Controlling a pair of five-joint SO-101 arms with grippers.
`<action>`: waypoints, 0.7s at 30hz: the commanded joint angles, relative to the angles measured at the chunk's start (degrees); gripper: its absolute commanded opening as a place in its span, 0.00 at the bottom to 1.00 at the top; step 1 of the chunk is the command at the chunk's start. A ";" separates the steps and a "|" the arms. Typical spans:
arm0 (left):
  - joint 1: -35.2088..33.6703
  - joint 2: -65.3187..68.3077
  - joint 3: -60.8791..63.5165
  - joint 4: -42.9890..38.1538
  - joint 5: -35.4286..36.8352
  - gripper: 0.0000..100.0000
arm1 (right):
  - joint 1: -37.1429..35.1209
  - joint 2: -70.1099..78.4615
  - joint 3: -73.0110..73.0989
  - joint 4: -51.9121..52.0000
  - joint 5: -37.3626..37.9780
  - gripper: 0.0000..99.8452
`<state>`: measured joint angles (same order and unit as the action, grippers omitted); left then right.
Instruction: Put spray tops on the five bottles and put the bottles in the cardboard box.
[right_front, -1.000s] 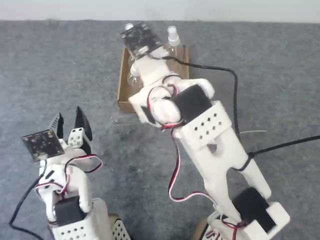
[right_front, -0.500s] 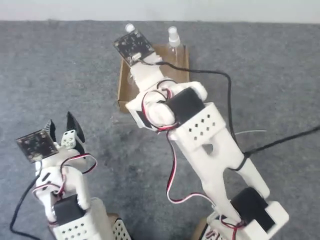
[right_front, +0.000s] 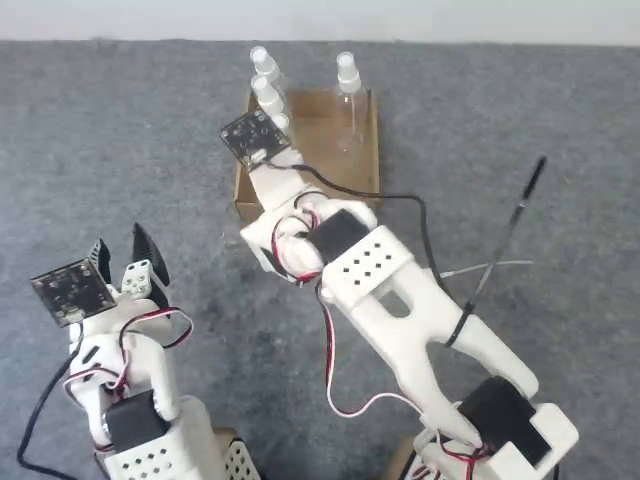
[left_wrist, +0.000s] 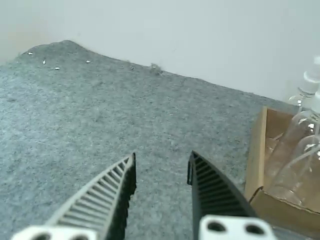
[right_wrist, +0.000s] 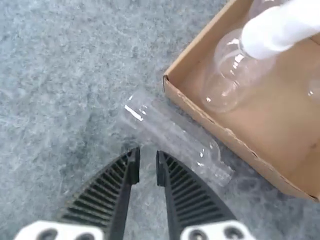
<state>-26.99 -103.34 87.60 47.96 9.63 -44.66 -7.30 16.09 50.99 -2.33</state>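
The cardboard box (right_front: 362, 140) stands at the far middle of the grey carpet. Three clear bottles with white spray tops (right_front: 266, 88) stand along its left side and one more (right_front: 346, 72) at its far right. In the right wrist view a clear bottle without a top (right_wrist: 172, 139) lies on the carpet against the box's near wall (right_wrist: 220, 132). My right gripper (right_wrist: 147, 156) hovers just short of it, open only by a narrow gap and holding nothing. My left gripper (right_front: 120, 242) is partly open and holding nothing at the near left, far from the box (left_wrist: 256, 150).
A black cable (right_front: 505, 235) rises off the right arm at the right. A thin white strand (right_front: 490, 266) lies on the carpet beside it. Bare carpet stretches left of the box and ahead of the left gripper (left_wrist: 162, 162).
The right arm has drawn back from over the box toward its near wall, uncovering the bottles on the left side. The left arm pulled back a little, then held still.
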 joint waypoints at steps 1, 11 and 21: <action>-0.35 -0.44 -0.75 0.35 -0.09 0.16 | -0.31 -3.21 3.69 -9.80 0.18 0.01; -0.35 -0.44 -0.75 0.35 -0.26 0.16 | -0.13 -0.40 16.18 -32.22 0.70 0.01; -0.35 -0.44 -0.75 0.35 -0.35 0.16 | 0.66 13.41 8.18 -34.15 0.79 0.01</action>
<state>-26.99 -103.34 87.60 47.96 9.54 -44.57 5.80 29.80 18.11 -2.24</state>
